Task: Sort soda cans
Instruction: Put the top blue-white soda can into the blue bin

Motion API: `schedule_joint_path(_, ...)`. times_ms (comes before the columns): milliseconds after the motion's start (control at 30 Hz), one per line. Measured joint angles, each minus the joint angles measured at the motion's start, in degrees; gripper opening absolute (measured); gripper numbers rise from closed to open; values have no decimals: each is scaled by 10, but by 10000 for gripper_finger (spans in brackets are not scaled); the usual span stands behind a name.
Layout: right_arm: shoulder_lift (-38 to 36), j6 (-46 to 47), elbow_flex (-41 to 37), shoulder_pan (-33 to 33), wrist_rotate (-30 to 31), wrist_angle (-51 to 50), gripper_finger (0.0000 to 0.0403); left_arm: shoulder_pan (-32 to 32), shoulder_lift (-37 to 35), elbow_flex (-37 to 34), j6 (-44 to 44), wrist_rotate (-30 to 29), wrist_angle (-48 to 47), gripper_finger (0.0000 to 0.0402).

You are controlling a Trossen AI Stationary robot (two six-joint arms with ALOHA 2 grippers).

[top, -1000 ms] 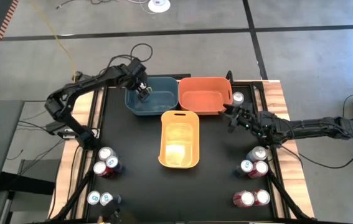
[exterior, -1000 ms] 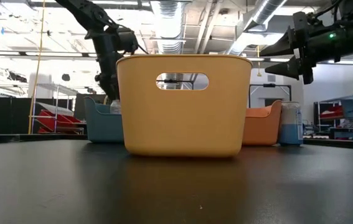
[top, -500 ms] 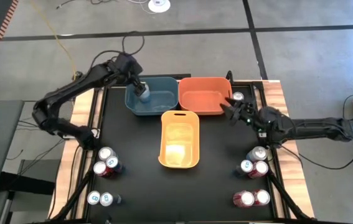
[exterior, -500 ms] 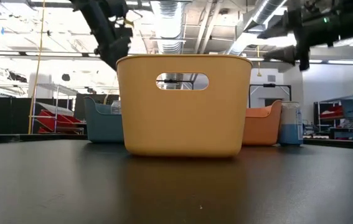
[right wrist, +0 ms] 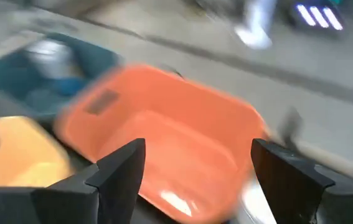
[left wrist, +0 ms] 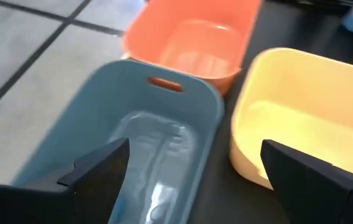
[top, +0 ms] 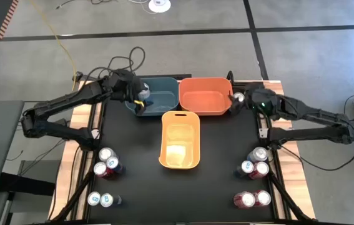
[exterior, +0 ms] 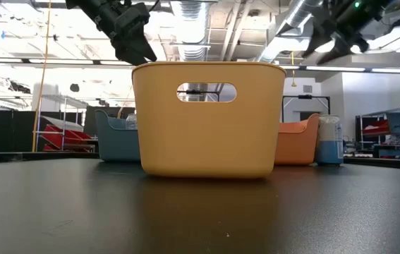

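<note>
With one soda can (top: 142,94) lying in the blue bin (top: 164,87), the left gripper (top: 137,100) hovers spread and empty, while the right gripper (top: 246,101), also spread, must descend onto the lone can (top: 238,97) beside the orange bin (top: 205,94).

site: industrial lab/workshop | evid: exposed ceiling ducts (exterior: 192,21), metal racks (exterior: 386,130), taped concrete floor (top: 301,50)

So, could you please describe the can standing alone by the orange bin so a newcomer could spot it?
Start at the orange bin at the table's far edge. Just off its right end stands a lone can, under the right gripper. Every other loose can on the table sits in a cluster nearer the front corners.
</note>
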Motion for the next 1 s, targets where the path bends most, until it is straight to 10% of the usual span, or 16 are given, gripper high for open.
schedule_joint_path(167,49,80,36,-66,-25,-157,310,-24,1,-31,4,-1,21,359)
schedule_joint_path(367,102,-105,36,-121,-146,-168,311,-35,3,-36,17,-1,30,359)
schedule_joint_path(1000,235,-276,36,-232,-165,-188,382,-62,3,-36,-24,-1,40,359)
